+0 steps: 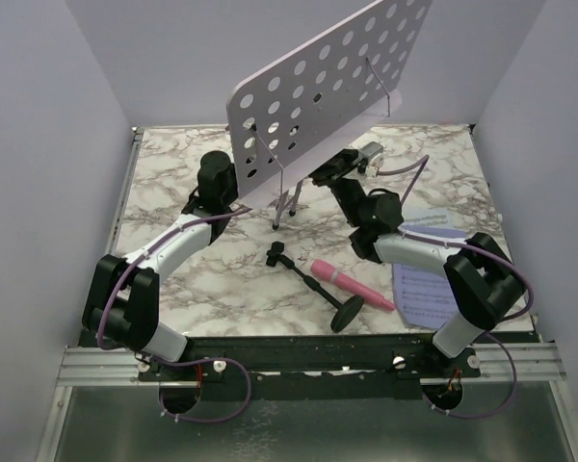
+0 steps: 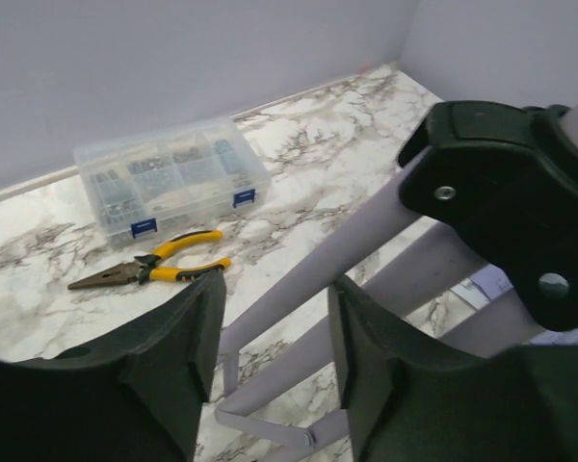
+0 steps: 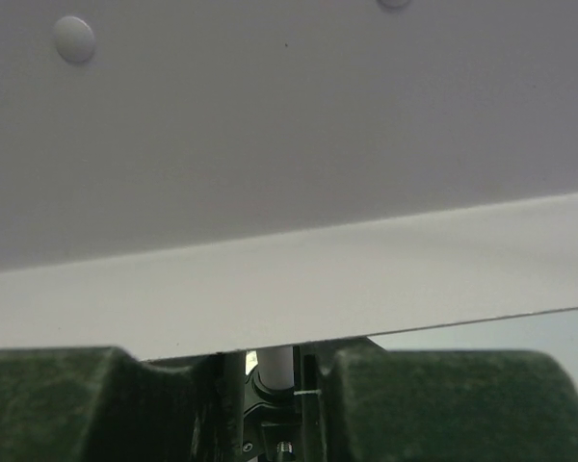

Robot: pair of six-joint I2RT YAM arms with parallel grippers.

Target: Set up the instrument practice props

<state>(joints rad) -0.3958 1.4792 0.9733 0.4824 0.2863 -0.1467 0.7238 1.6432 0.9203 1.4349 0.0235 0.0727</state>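
The lilac perforated music-stand plate [image 1: 328, 77] stands tilted on its tripod [image 1: 285, 204] at the back middle. My left gripper [image 1: 229, 192] is open, and its fingers straddle the lilac tripod legs [image 2: 299, 289] just below the black hub [image 2: 501, 192]. My right gripper [image 1: 335, 173] is under the plate, shut on the stand's post [image 3: 275, 364]. The plate's underside [image 3: 289, 144] fills that view. The pink microphone [image 1: 352, 285] lies flat beside its black round-base stand [image 1: 347, 314] at the front middle. A lavender sheet-music page [image 1: 422, 291] lies under my right arm. A paler page [image 1: 426, 218] peeks out behind it.
A clear plastic compartment box [image 2: 169, 178] and yellow-handled pliers [image 2: 149, 269] lie behind the stand near the back wall. The plate hides them from the top view. White walls close in the marble table [image 1: 173, 164] on three sides.
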